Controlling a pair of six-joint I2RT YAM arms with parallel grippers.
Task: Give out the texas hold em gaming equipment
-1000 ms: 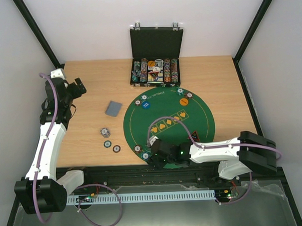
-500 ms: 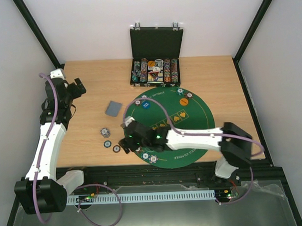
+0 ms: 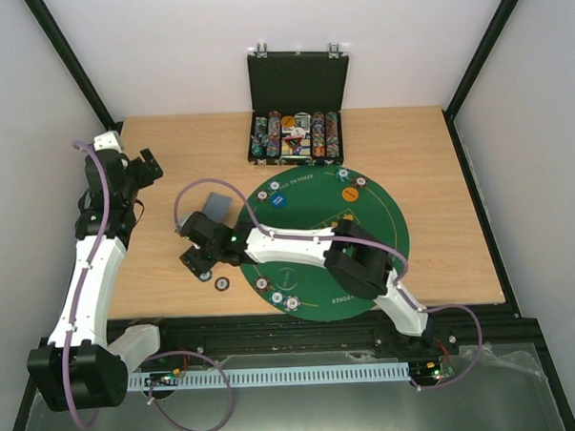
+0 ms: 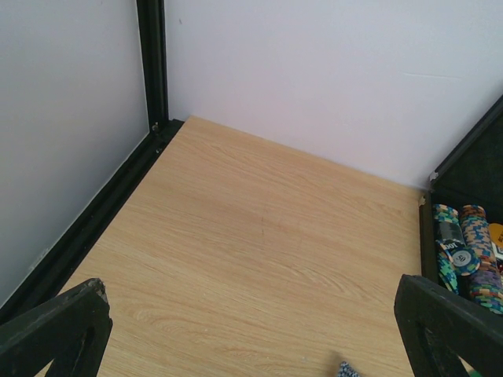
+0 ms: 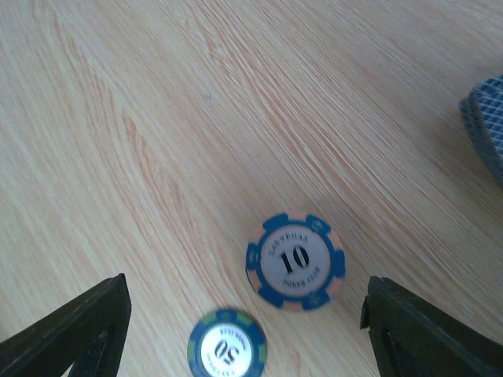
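My right gripper (image 3: 195, 250) reaches far left, off the green poker mat (image 3: 384, 232), and hangs open over the bare wood. In the right wrist view its fingers (image 5: 78, 334) flank a blue-and-peach "10" chip stack (image 5: 295, 261) and a blue-green "50" chip (image 5: 227, 345). Another chip (image 3: 221, 282) lies just right of them. The grey-blue card deck (image 3: 216, 207) lies behind and also shows in the right wrist view (image 5: 487, 126). On the mat lie chips (image 3: 291, 301), a blue button (image 3: 278, 201) and an orange button (image 3: 345, 192). My left gripper (image 3: 143, 174) is open and empty at the far left. The triangular marker is hidden.
The black hinged case (image 3: 295, 129) with its chip rows stands open at the back centre and shows at the right edge of the left wrist view (image 4: 464, 251). More chips sit on the mat's rim (image 3: 261, 188). The right arm lies across the mat. Black frame posts (image 4: 153, 63) bound the table.
My right arm has swung left from the mat's near edge to the chips on the wood. A chip stack now lies on the mat's near edge where it was. The left arm has not moved.
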